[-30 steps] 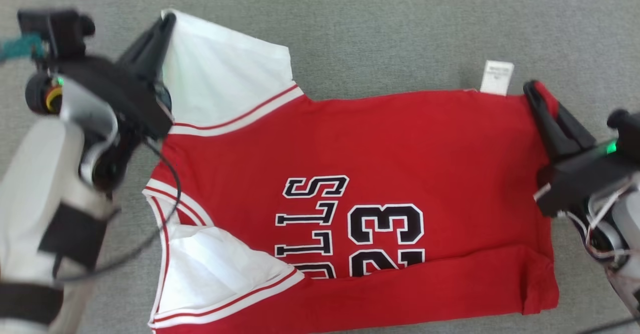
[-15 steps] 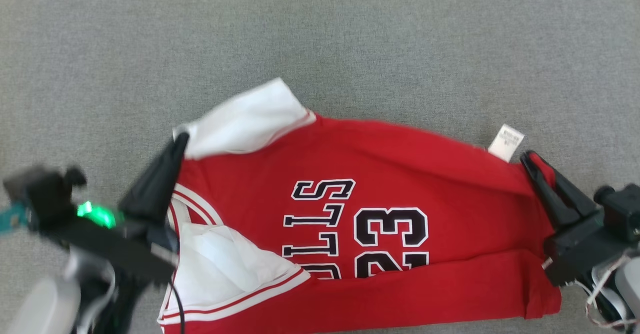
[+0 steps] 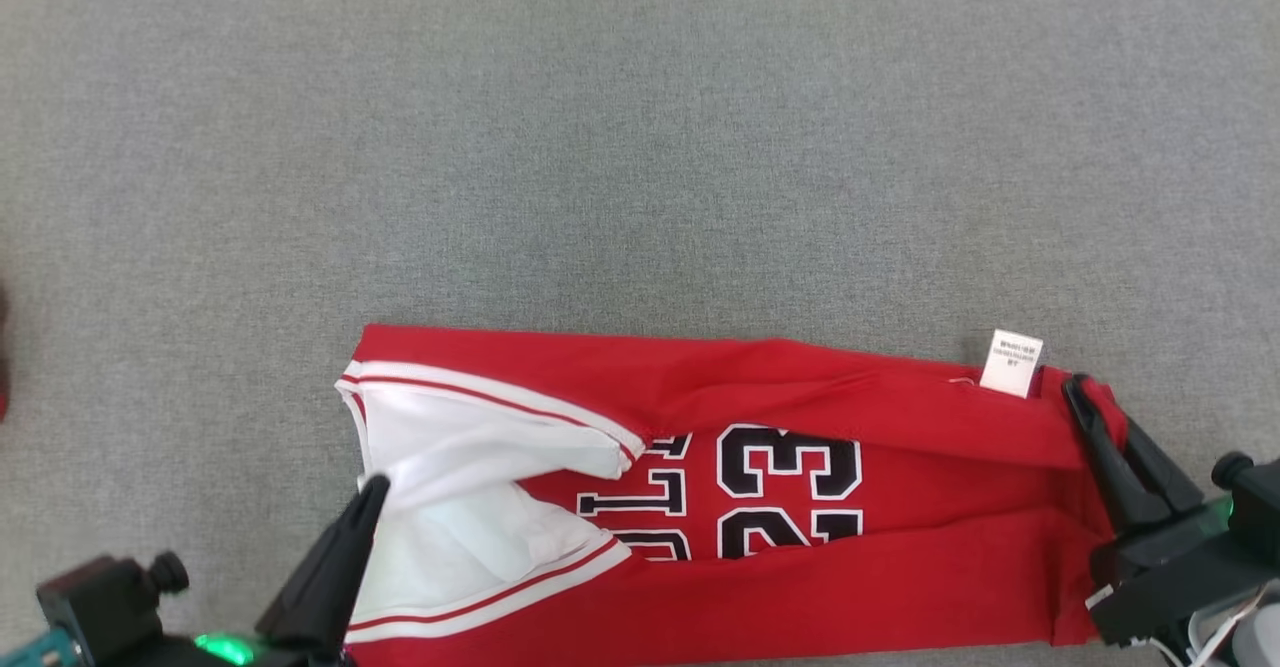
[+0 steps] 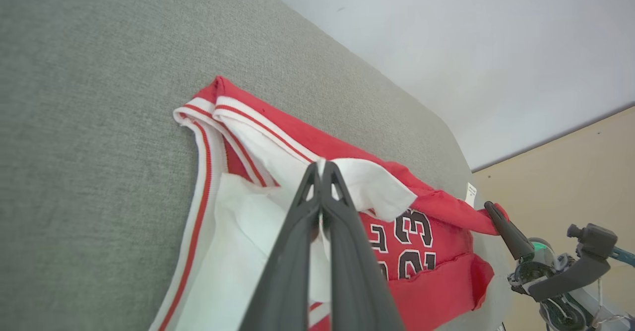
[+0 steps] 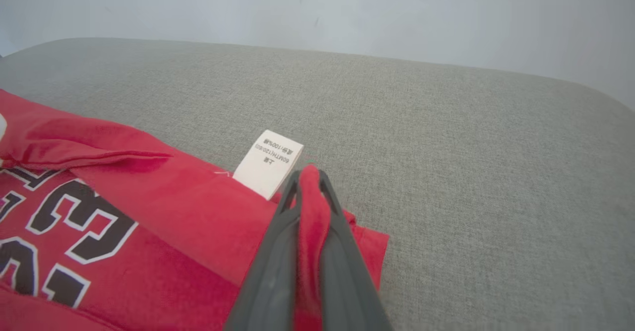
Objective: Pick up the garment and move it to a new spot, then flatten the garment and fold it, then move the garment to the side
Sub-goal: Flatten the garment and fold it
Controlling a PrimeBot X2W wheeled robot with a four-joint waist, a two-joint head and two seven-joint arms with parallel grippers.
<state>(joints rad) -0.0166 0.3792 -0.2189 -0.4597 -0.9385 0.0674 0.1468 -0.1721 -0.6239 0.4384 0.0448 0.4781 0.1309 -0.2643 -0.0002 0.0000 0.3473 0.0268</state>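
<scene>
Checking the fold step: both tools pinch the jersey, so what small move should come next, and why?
Probably lower both tools and let go: the left tool pinches the white sleeve, the right tool the red hem corner, and the far edge of the jersey already lies doubled over the lettering.

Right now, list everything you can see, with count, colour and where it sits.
jersey: one, red with white sleeves and black lettering, partly folded on the grey surface
care label: one, white, at the jersey's edge beside the right gripper
padded surface: one, grey, under the jersey
wall: one, white, behind the surface
left gripper: one, dark, shut on a white sleeve
right gripper: one, dark, shut on a red corner
</scene>
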